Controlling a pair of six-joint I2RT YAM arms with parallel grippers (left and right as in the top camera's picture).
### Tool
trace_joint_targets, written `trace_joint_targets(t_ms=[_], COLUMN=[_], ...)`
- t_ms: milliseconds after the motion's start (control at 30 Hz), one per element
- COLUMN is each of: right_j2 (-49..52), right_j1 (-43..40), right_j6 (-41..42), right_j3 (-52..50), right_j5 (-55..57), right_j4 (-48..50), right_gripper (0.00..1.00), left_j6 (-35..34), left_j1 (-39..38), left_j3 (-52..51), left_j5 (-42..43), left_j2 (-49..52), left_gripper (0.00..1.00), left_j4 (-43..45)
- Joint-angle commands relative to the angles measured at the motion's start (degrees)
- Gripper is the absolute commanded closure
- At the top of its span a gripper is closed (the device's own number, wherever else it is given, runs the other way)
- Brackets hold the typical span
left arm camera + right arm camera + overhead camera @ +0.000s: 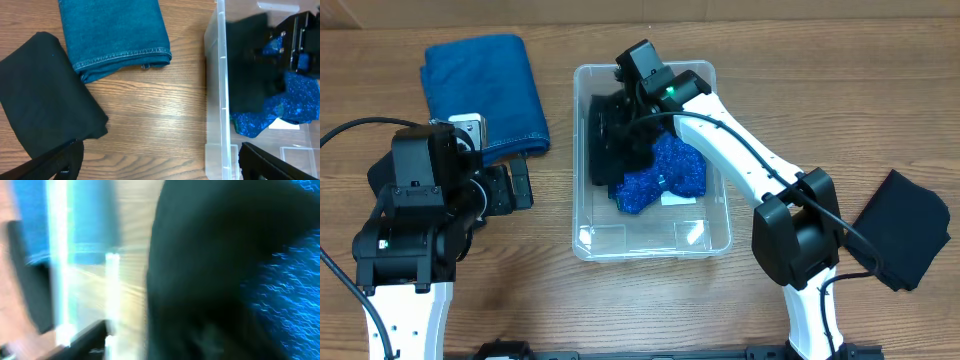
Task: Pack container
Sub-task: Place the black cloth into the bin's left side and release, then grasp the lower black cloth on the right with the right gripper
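Note:
The clear plastic container (pixel 650 238) stands mid-table; its wall shows in the left wrist view (pixel 218 90). Inside lie a black cloth (pixel 603 140) along the left side and a sparkly blue cloth (pixel 670 172), with a white label (pixel 678 199) beneath. My right gripper (pixel 623 122) reaches into the container over the black cloth. In the blurred right wrist view one finger sits far left and the black cloth (pixel 210 270) fills the space between the jaws (pixel 165 340), which look open. My left gripper (pixel 520 186) is open and empty over bare table (pixel 160 160) left of the container.
A folded blue denim cloth (pixel 485 90) lies at the back left, also seen in the left wrist view (pixel 115 35). A folded black cloth (pixel 45 95) lies under my left arm. Another black cloth (pixel 905 228) lies at the right edge.

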Motion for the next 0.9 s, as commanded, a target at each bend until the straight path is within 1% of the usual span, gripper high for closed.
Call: trace_joint_targets(t_ms=[0,67,133,200,233,267,300,333,367,400,433,500,533,567,600,700,733,867], right_j2=[-2.3,-7.1,-13.4,-20.3,-23.9,-26.7,-28.9,-29.9,-29.8,-29.8,-29.8,-29.8,-29.8,-29.8,-29.8,-29.8,-29.8,-29.8], right_j1=[-3.7,-6.3,-8.5,-11.6,-14.6,-18.8,-24.9,-33.4,-40.1,-45.0,-52.9,-64.5,-69.0,-71.4,-75.4,-83.1,-85.0,-87.1], right_j6=[-0.9,-4.9,-4.9,-4.8,-4.5,-3.7,-0.8,2.3,3.0,3.0,3.0,2.9,2.7,2.7,2.4,0.9,-0.3,-1.4], right_j3=[3.2,8.1,12.0,12.3,12.3,12.3,12.3,12.3,12.0,10.6,7.0,-3.1,-8.7,-12.3,-18.5,-31.8,-36.6,-49.6], right_j5=[12.7,18.7,24.7,28.3,29.1,29.2,29.1,28.6,26.1,23.4,19.3,14.8,14.3,14.3,14.3,14.2,14.3,14.2], right_j4=[-5.2,-9.4,-12.7,-14.4,-16.4,-19.2,-23.3,-28.5,-31.4,-32.4,-33.2,-31.8,-30.5,-29.3,-26.9,-19.0,-15.0,-1.7], right_gripper=[0.0,0.0,0.0,0.0,0.0,0.0,0.0,0.0,0.0,0.0,0.0,0.0,0.0,0.0,0.0,0.0,0.0,0.0], left_j6=[-0.4,-0.4,-0.4,-0.4,-0.4,-0.4,-0.4,-0.4,-0.4,-0.4,-0.4,-0.4,-0.4,-0.3,-0.4,-0.4,-0.4,-0.4], left_j1=[-0.3,-0.3,-0.3,-0.3,-0.3,-0.3,-0.3,-0.3,-0.3,-0.3,-0.3,-0.3,-0.3,-0.3,-0.3,-0.3,-0.3,-0.3], left_j3=[1.3,1.3,1.3,1.3,1.3,1.3,1.3,1.3,1.3,1.3,1.3,1.3,1.3,1.3,1.3,1.3,1.3,1.3], left_j5=[0.2,0.2,0.2,0.2,0.2,0.2,0.2,0.2,0.2,0.2,0.2,0.2,0.2,0.2,0.2,0.2,0.2,0.2], left_j2=[0.1,0.1,0.1,0.1,0.1,0.1,0.1,0.1,0.1,0.1,0.1,0.1,0.1,0.1,0.2,0.2,0.2,0.2], left_gripper=[0.0,0.0,0.0,0.0,0.0,0.0,0.0,0.0,0.0,0.0,0.0,0.0,0.0,0.0,0.0,0.0,0.0,0.0], left_j4=[0.0,0.0,0.0,0.0,0.0,0.0,0.0,0.0,0.0,0.0,0.0,0.0,0.0,0.0,0.1,0.4,0.5,0.5])
